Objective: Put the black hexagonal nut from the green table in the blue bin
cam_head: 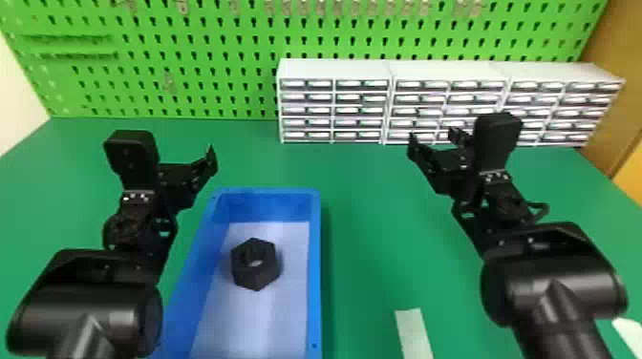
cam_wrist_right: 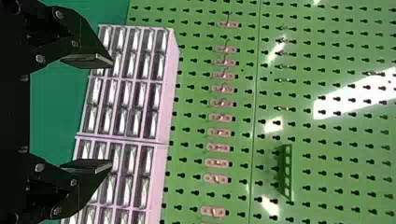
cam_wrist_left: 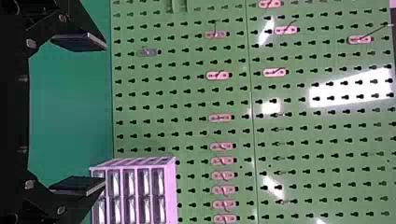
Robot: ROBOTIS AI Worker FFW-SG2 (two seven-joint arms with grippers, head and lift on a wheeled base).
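Observation:
The black hexagonal nut (cam_head: pixel 255 277) lies inside the blue bin (cam_head: pixel 314 286) on the green table (cam_head: pixel 368 229), apart from both grippers. My left gripper (cam_head: pixel 200 167) is held above the table beside the bin's far left corner; in the left wrist view the same left gripper (cam_wrist_left: pixel 105 114) is open, its two fingers wide apart with nothing between them. Over the right part of the table hangs my right gripper (cam_head: pixel 432 143). The right wrist view shows that right gripper (cam_wrist_right: pixel 112 113) open too, holding nothing.
White drawer cabinets (cam_head: pixel 334 71) line the back right of the table, in front of a green pegboard (cam_head: pixel 191 47) with small hooks. A pale strip (cam_head: pixel 413 332) lies near the front, right of the bin. A brown panel (cam_head: pixel 616 95) stands at the far right.

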